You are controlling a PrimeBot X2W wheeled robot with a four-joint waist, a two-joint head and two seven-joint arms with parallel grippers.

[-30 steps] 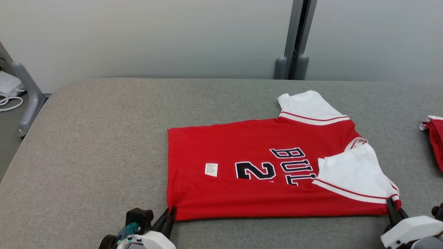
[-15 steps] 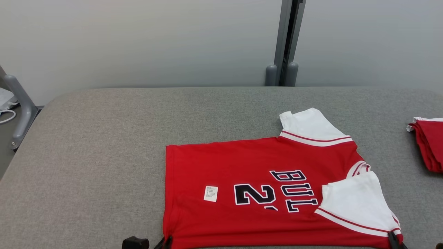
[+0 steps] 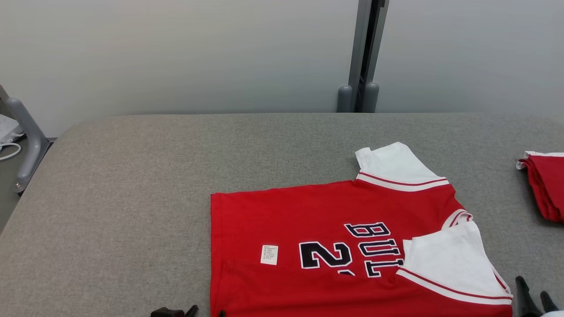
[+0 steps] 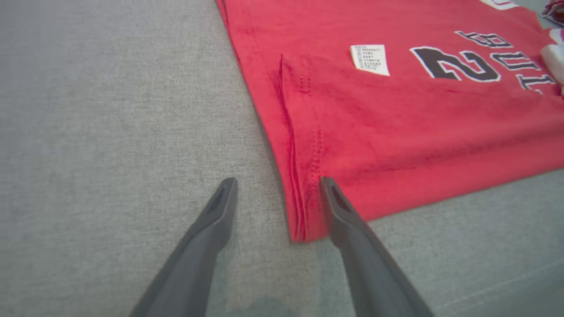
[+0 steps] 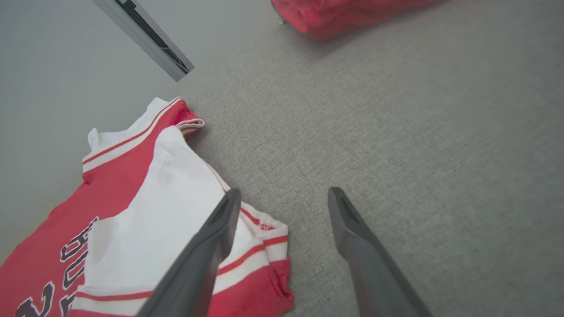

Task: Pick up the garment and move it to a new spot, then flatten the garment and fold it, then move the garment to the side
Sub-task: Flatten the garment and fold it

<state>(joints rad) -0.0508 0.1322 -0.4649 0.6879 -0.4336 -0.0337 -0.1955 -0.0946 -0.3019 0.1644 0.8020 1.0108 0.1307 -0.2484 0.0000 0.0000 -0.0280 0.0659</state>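
The garment (image 3: 330,211) is a red jersey with white sleeves and dark lettering, lying folded lengthwise on the grey table (image 3: 132,185). My left gripper (image 4: 278,185) is open at its near left hem corner. The folded hem edge (image 4: 297,211) lies between the fingers, and the tips of that gripper (image 3: 207,311) peek over the head view's bottom edge. My right gripper (image 5: 284,196) is open at the sleeve end. Its left finger hangs over the striped cuff (image 5: 264,240), its right finger over bare table. In the head view the right gripper (image 3: 532,288) sits just right of the white sleeve.
A second red garment (image 3: 546,185) lies folded near the table's right edge, also seen as a red pile (image 5: 343,15) in the right wrist view. A grey post (image 3: 359,53) stands behind the table, and a grey frame (image 3: 26,136) to its left.
Both grippers have opened and let go of the garment's near corners, which now rest on the table. The head camera has tilted up, so the scene sits lower in the frame.
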